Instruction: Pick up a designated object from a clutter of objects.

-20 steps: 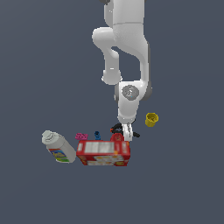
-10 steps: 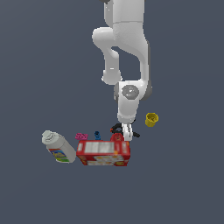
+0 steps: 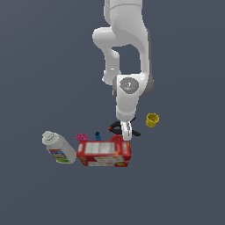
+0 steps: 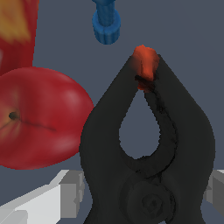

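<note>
The designated object, a black spring clamp (image 3: 117,128) (image 4: 183,140) with a red-orange jaw tip, is held in my gripper a little off the floor just behind the red box (image 3: 104,154). My gripper (image 3: 126,133) (image 4: 146,194) points straight down onto it. In the wrist view the grey fingers (image 4: 70,192) press against both flanks of the clamp's body near its pivot. The clamp's handles are hidden there. The rest of the clutter of objects lies around it: a red apple (image 4: 39,118) (image 3: 116,139) right beside the clamp, a blue piece (image 4: 106,26) (image 3: 97,135) and a pink piece (image 3: 81,137).
A white bottle (image 3: 58,147) with a colourful label lies at the exterior view's left of the red box. A small yellow cup (image 3: 152,119) stands apart at the exterior view's right. The red box's corner (image 4: 15,30) shows in the wrist view.
The arm has risen a little and shifted slightly towards the exterior view's left. The hand stays low over the clamp and only the clamp has moved with it.
</note>
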Robot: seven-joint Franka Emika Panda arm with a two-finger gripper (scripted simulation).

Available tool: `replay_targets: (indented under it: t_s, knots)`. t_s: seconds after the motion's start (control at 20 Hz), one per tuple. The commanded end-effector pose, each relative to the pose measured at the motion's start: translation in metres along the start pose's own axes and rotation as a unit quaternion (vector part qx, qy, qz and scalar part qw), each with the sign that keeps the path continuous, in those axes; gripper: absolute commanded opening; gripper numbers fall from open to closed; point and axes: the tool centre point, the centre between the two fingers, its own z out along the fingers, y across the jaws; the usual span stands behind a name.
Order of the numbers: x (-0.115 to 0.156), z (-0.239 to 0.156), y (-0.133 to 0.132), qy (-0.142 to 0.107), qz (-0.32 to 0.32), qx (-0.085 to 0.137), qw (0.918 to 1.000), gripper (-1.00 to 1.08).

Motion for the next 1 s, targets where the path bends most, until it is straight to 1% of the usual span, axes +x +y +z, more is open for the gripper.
replay_targets:
  t_s: [0.0,0.95]
  knots:
    - [0.006,-0.020,-0.005,0.000,0.000,0.001,1.0000,-1.00]
    - [0.061,-0.199,-0.054,0.000,0.001,0.000,1.0000,-1.00]
